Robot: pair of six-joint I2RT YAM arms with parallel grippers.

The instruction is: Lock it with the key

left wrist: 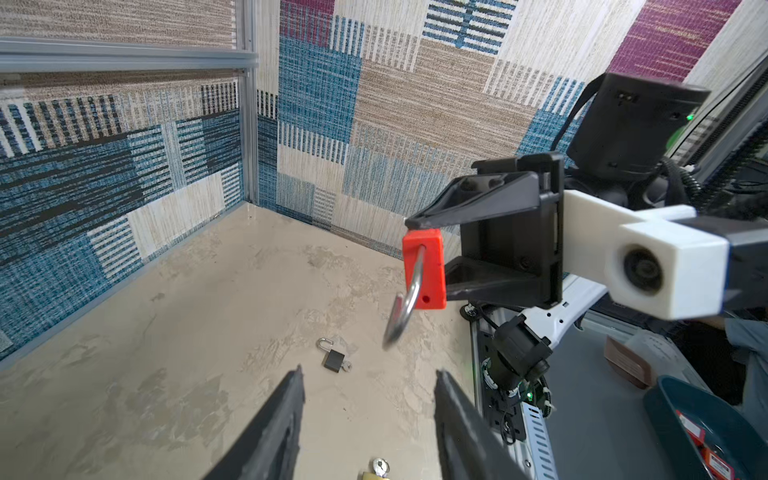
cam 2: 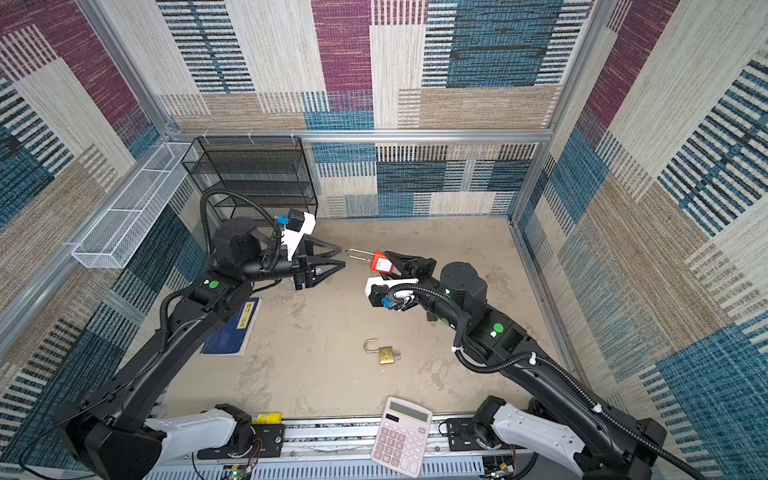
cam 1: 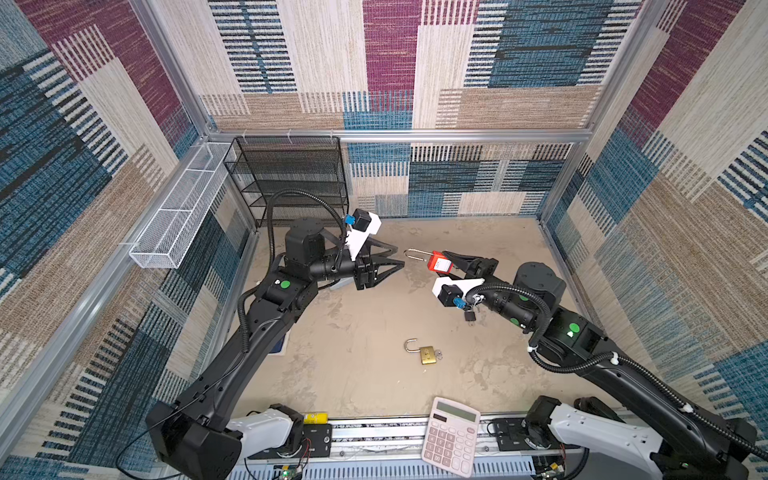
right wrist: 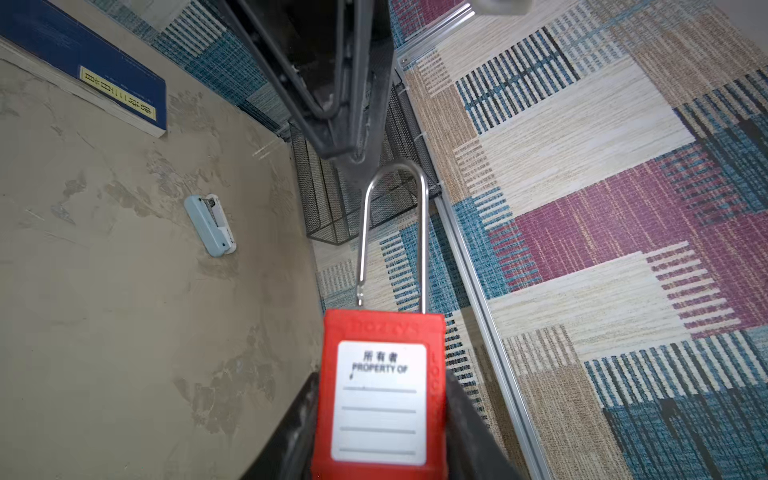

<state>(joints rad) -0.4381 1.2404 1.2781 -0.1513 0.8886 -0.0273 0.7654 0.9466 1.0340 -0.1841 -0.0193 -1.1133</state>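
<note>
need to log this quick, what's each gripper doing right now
Left gripper: open, holding nothing.
Right gripper: closed on the red padlock.

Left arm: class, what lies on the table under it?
A blue book lies under the left arm, its yellow label showing in a top view. The arm hides part of it.

The right hand (cam 2: pixel 388 264) clamps a red plastic padlock (cam 2: pixel 380 262) above the sandy beige surface (cam 2: pixel 332 386). Its long steel shackle (cam 2: pixel 357 255) points at the left hand (cam 2: pixel 343 256), whose fingers stand apart, empty, just beside the shackle's bend. A brass padlock (cam 2: pixel 386 355) lies nearer the front with its shackle swung open, and a pink calculator (cam 2: pixel 401 436) rests at the front edge.
</note>
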